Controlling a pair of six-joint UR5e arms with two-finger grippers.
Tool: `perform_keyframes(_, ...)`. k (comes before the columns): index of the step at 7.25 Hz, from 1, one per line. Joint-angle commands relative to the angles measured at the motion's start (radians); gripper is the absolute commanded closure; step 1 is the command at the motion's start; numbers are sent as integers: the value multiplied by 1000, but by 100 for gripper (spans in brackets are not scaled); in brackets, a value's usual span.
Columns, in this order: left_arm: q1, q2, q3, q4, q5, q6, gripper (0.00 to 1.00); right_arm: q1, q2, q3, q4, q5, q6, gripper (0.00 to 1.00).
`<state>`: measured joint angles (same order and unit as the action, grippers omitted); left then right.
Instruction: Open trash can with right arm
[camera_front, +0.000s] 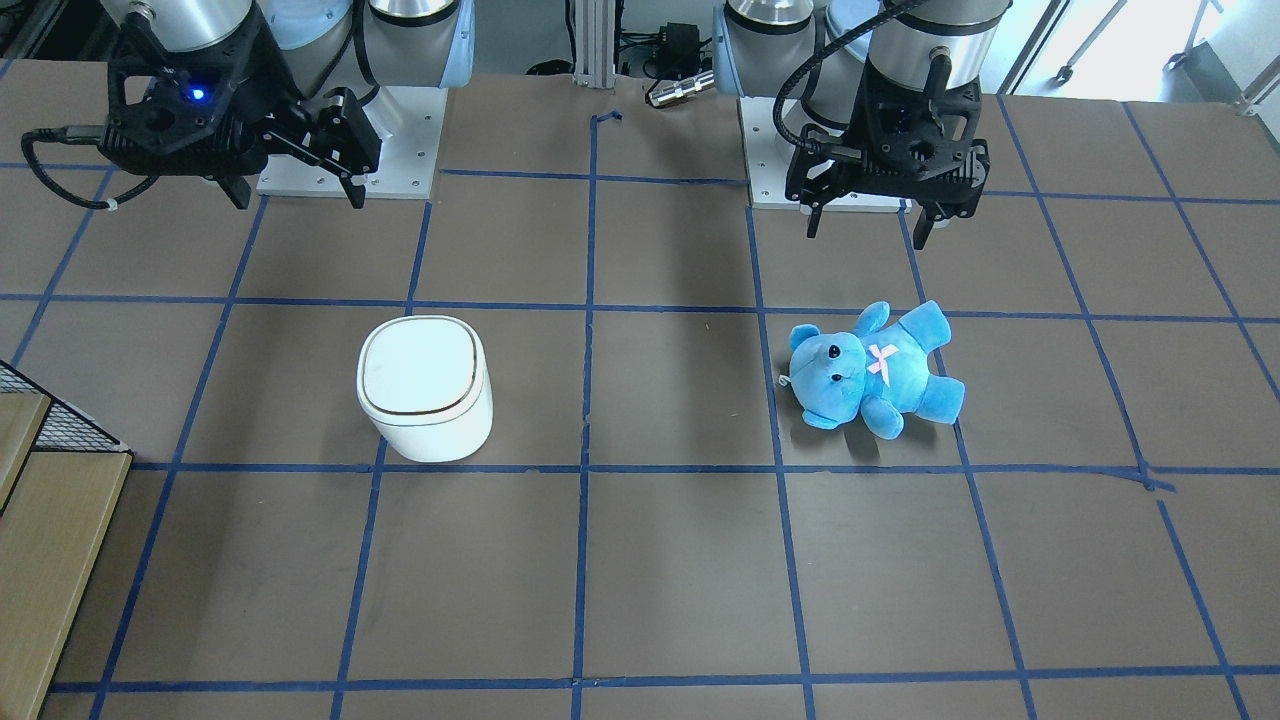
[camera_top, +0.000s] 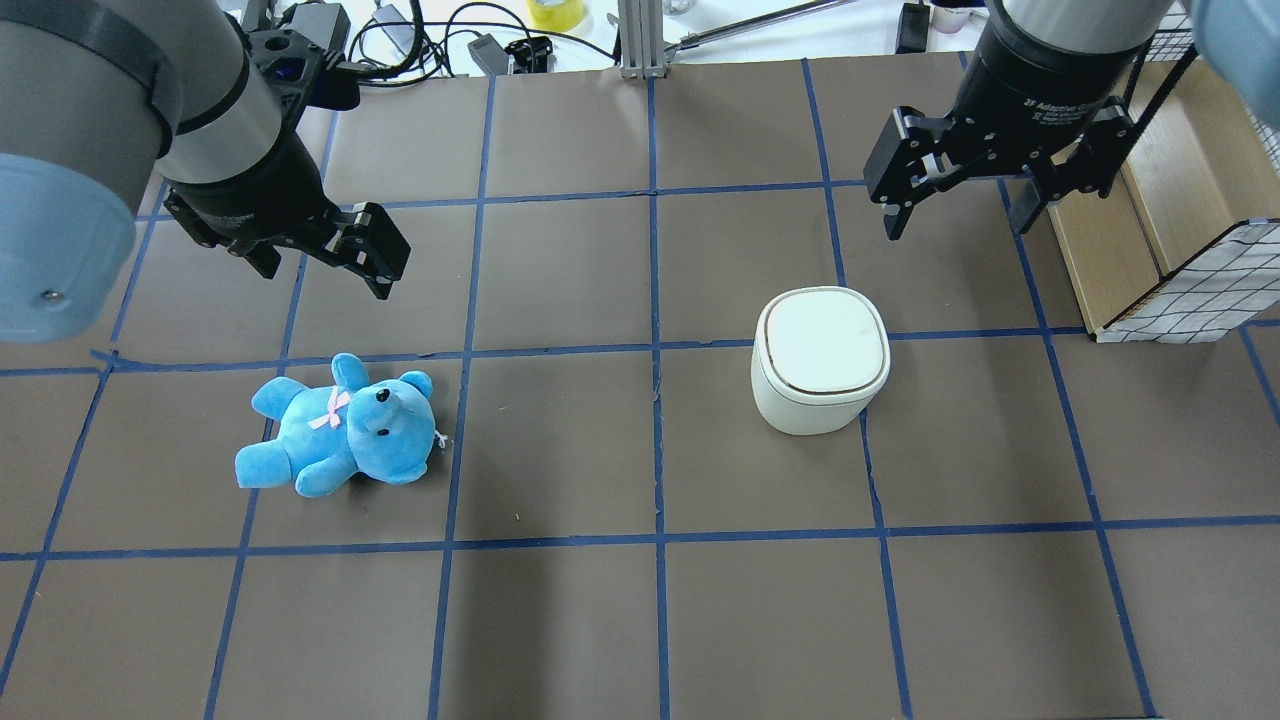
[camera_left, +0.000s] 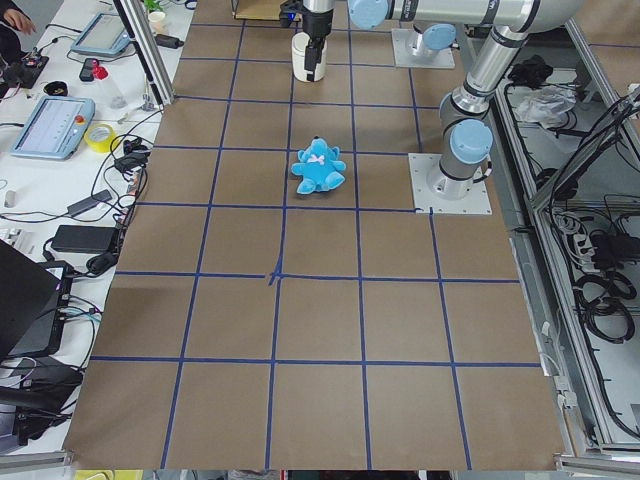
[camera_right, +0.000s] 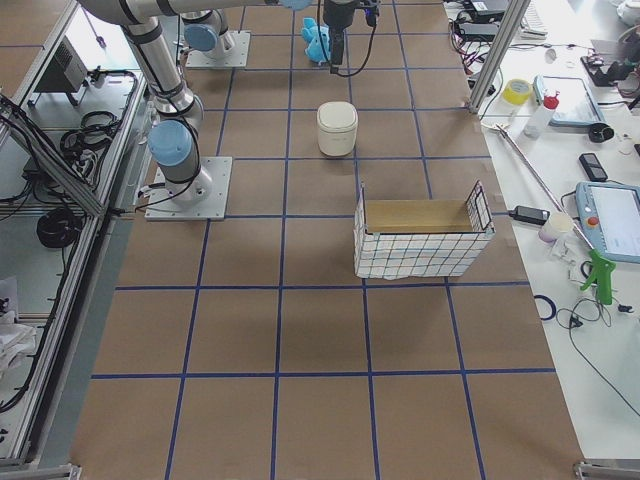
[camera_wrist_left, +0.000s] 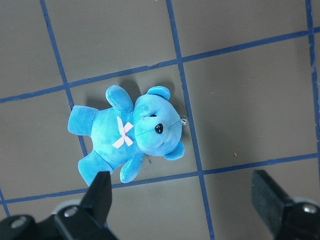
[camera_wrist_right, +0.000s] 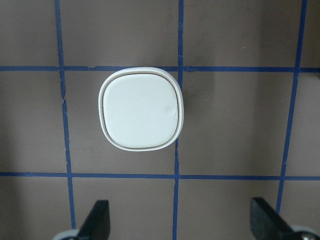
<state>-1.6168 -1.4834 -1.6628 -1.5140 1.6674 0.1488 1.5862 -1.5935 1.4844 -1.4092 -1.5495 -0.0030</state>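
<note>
Two hands are held above the surface (camera_top: 560, 450), fingers apart, empty. From the left are seen the left hand (camera_top: 325, 275), a blue teddy bear (camera_top: 340, 440), then the white trash can (camera_top: 812, 405), upright with lid (camera_top: 820, 340) closed, near the right hand (camera_top: 955, 228). Pressed off-centre, the can could be tipped. A small round lid mark (camera_wrist_right: 171, 108) is shown plainly by the right wrist view only.

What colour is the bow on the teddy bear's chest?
Pale pink, on the blue teddy bear; the left wrist view shows the bow best.
</note>
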Motion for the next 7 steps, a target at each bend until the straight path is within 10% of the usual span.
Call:
perform_keyframes(1,0,0,0,0,0,2,0,-2,3,2,-2,-1,1,0)
perform_keyframes(7,0,0,0,0,0,0,0,-55,9,1,-13,-9,17,0)
